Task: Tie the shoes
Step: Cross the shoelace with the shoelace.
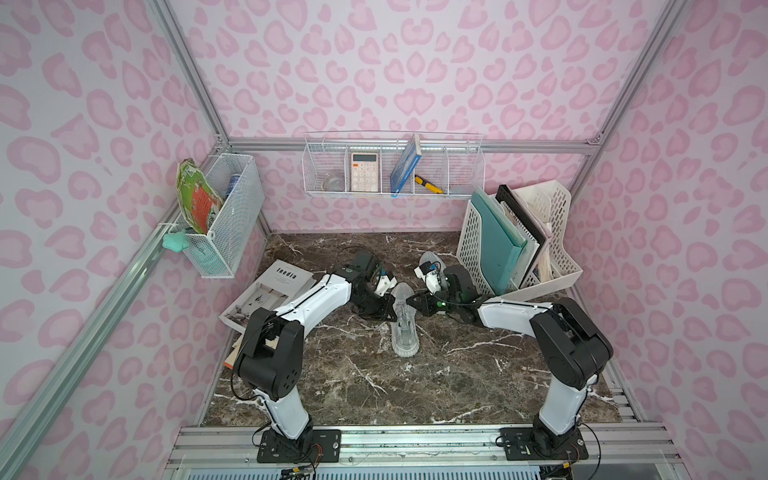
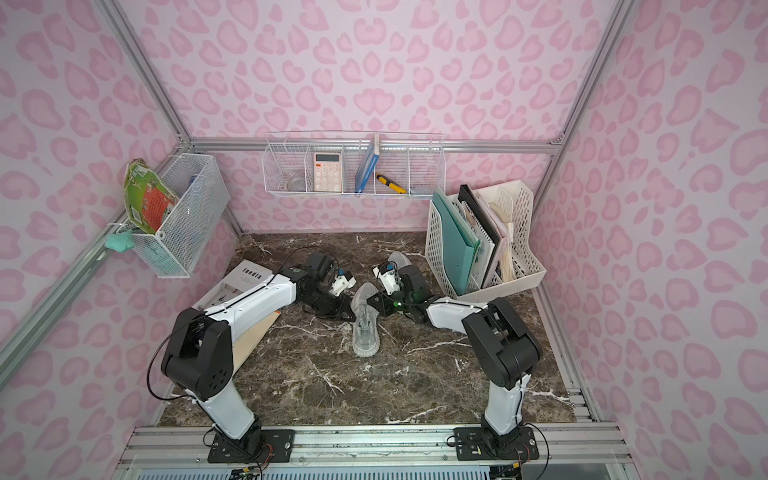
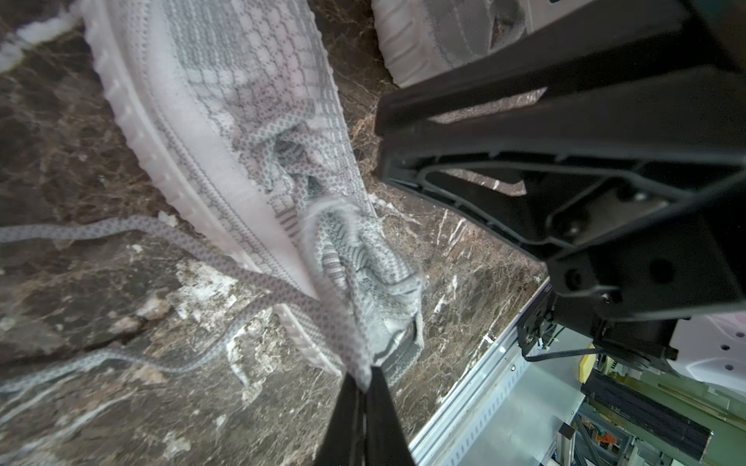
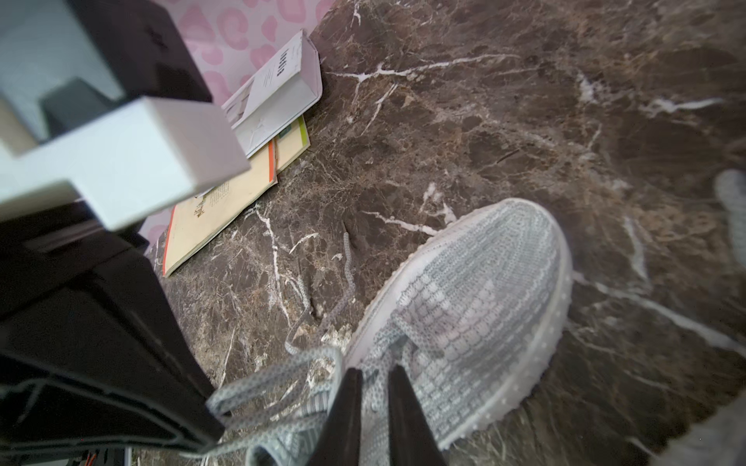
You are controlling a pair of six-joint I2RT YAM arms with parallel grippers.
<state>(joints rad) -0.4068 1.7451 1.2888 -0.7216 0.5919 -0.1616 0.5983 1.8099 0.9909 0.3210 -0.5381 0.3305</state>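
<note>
mid-tie: grey-white lace (image 3: 282,290) of light grey knit sneaker (image 3: 226,80) is clamped by left gripper (image 3: 365,383); right gripper (image 4: 375,377) fingers are parted; a lace grasp is likely needed next.

- far shoe (image 1: 430,261): one end shows, rest hidden behind right arm (image 1: 511,311).
- near shoe (image 4: 476,306): heel cut off by right wrist view's edge.
- lace (image 3: 343,327): blurred where left claw (image 3: 364,381) pinches it.
- books (image 1: 270,286): partly under left arm (image 1: 316,299).
</note>
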